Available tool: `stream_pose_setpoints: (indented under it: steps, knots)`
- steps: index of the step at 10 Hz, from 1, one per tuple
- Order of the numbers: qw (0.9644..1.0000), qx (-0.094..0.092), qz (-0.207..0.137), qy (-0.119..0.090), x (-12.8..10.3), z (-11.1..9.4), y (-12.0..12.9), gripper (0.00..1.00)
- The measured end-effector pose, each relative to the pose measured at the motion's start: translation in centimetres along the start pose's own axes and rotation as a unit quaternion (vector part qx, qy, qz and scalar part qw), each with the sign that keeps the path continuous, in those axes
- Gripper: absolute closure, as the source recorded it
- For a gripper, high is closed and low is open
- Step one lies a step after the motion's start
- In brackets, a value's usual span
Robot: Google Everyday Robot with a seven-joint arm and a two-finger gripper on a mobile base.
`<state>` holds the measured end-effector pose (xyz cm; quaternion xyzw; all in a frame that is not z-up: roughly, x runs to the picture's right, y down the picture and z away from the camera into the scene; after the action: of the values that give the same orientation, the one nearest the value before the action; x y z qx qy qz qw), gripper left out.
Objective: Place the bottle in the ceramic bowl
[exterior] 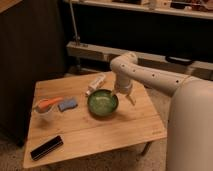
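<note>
The dark-green ceramic bowl (103, 103) sits near the middle of the wooden table (90, 130); its speckled inside shows nothing in it. The slim white bottle (95, 82) lies on its side on the table just behind and left of the bowl. My gripper (126, 96) hangs from the white arm just right of the bowl's rim, low over the table, apart from the bottle.
A small clear cup (44, 111) with an orange item (48, 102) stands at the table's left. A blue sponge (67, 104) lies beside it. A black flat object (46, 147) lies at the front left corner. A dark cabinet stands to the left.
</note>
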<state>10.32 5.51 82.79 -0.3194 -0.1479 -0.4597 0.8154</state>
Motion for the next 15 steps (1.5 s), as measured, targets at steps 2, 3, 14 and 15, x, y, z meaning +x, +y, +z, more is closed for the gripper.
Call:
stream_pose_setpoints:
  steps: [2,3,14,15]
  knots:
    - [1.0000,0.000,0.000,0.000,0.0,0.0,0.0,0.20]
    - [1.0000,0.000,0.000,0.000,0.0,0.0,0.0,0.20]
    - [0.9931,0.087,-0.066,0.042,4.2,-2.6,-7.7,0.20]
    - [0.9903,0.100,-0.082,0.049,5.0,-3.2,-10.8,0.20]
